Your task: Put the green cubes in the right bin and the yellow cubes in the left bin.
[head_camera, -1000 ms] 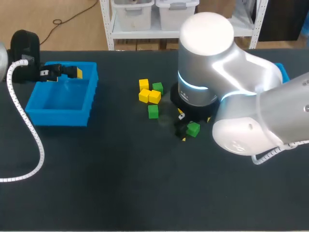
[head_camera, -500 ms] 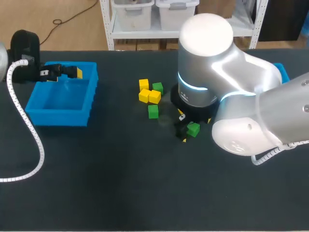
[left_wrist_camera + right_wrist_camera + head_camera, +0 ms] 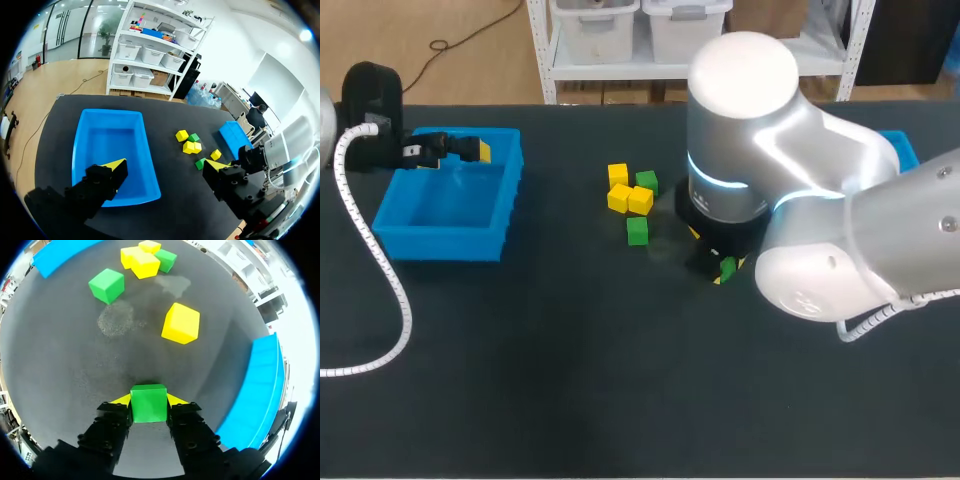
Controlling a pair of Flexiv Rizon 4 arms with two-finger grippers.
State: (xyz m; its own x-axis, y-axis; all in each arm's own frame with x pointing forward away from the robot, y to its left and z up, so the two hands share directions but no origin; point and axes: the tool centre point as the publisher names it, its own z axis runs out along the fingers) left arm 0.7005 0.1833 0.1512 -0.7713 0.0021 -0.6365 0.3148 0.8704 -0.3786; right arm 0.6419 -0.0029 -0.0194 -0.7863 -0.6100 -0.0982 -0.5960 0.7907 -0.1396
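Note:
A green cube (image 3: 148, 402) sits on the table between the yellow tips of my right gripper (image 3: 148, 400), which is shut on it from both sides. In the head view the cube (image 3: 727, 267) peeks out under my right arm. Ahead of the right gripper lie a lone yellow cube (image 3: 180, 323), a green cube (image 3: 106, 285), and a cluster of yellow cubes (image 3: 640, 200) with one green cube (image 3: 646, 182). My left gripper (image 3: 460, 150) hangs open and empty above the left blue bin (image 3: 395, 235). The right blue bin (image 3: 255, 390) stands beside the right gripper.
My bulky right arm (image 3: 800, 200) covers most of the right bin (image 3: 905, 148) and the table's right side in the head view. A white cable (image 3: 390, 290) from the left arm loops over the table's left front.
My right gripper has closed from wide open onto the green cube, which shifted slightly further under the arm. The left arm has not moved.

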